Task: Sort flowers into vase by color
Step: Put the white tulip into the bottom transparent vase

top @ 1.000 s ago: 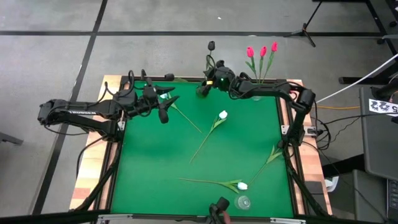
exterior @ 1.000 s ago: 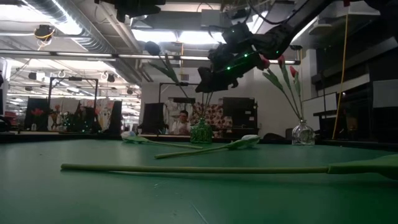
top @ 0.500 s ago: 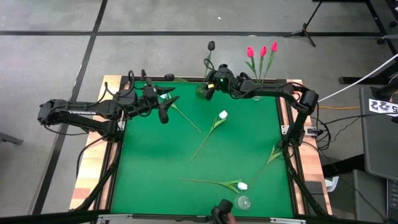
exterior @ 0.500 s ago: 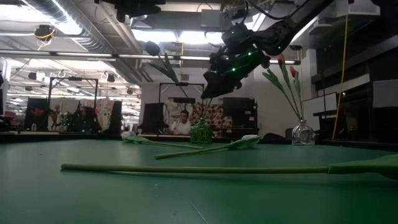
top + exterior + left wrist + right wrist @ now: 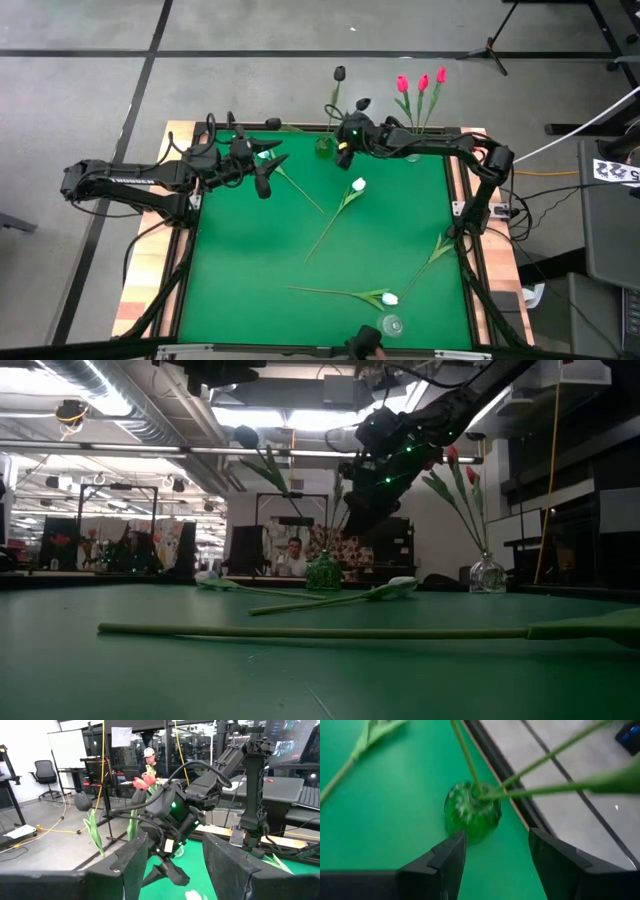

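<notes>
Flowers are spread over your green table (image 5: 250, 260). Three black tulips stand in the green glass vase (image 5: 325, 147) at the far edge: one head (image 5: 340, 73) sits high and another head (image 5: 361, 103) is lower, close to your right arm. Three red tulips (image 5: 421, 82) stand in a clear vase (image 5: 487, 574) at the far right corner. A white tulip (image 5: 357, 185) lies in the middle of the table. Another white tulip (image 5: 389, 298) lies near the front edge, next to a small clear vase (image 5: 391, 325). One more stem (image 5: 438, 250) lies by the right edge.

Your right gripper (image 5: 343, 143) hangs just beside the green vase, a little above it. In the right wrist view its fingers (image 5: 435, 870) are spread apart with nothing between them, and the green vase with its stems sits right in front.

Your left gripper (image 5: 266, 172) waits over the far left part of the table, next to a white tulip (image 5: 263, 154) lying there. Its fingers (image 5: 125, 870) are spread apart too and hold nothing.
</notes>
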Motion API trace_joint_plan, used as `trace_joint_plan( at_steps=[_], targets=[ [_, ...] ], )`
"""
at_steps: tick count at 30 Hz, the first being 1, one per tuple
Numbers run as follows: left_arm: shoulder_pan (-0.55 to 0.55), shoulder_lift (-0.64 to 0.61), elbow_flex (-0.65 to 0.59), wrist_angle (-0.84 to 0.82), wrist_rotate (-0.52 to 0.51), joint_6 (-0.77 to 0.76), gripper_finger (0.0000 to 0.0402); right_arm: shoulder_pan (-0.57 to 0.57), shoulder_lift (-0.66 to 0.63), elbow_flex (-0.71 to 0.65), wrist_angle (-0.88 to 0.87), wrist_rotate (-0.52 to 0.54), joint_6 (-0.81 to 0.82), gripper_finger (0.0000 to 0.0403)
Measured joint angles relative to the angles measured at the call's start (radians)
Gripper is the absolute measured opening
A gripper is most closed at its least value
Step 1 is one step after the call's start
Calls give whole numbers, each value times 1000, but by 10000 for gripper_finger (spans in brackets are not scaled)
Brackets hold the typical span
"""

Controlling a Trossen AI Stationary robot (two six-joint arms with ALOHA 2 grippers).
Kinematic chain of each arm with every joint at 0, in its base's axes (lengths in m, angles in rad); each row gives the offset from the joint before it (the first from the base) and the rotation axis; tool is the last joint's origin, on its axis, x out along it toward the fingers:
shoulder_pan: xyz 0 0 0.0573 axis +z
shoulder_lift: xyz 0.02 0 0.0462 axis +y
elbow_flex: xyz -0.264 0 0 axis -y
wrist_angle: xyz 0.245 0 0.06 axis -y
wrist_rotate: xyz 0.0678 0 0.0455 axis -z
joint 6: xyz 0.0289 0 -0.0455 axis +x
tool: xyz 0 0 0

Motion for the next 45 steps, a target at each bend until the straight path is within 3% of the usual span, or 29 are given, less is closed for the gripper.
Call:
trace_joint_plan(
  at_steps=[7,14,17,24,27,30,38,45],
  targets=[
    [-3,0,0,-66,6,-35,186,0,-75,0,-94,-26,-3,215],
    [-12,33,0,-328,41,-217,186,0,-218,0,-300,-26,16,215],
    [-29,88,0,-348,56,-224,186,0,-279,0,-413,-26,52,215],
    [-21,281,0,-351,250,-16,186,43,-419,0,-577,-26,83,215],
    [17,367,0,-361,277,75,186,73,-485,0,-599,-17,83,215],
    [88,431,0,-353,287,149,186,100,-547,0,-600,-4,87,215],
    [311,509,0,-358,444,253,186,154,-642,0,-620,9,108,215],
    [398,577,0,-365,557,394,186,158,-652,0,-675,8,107,215]
  ],
)
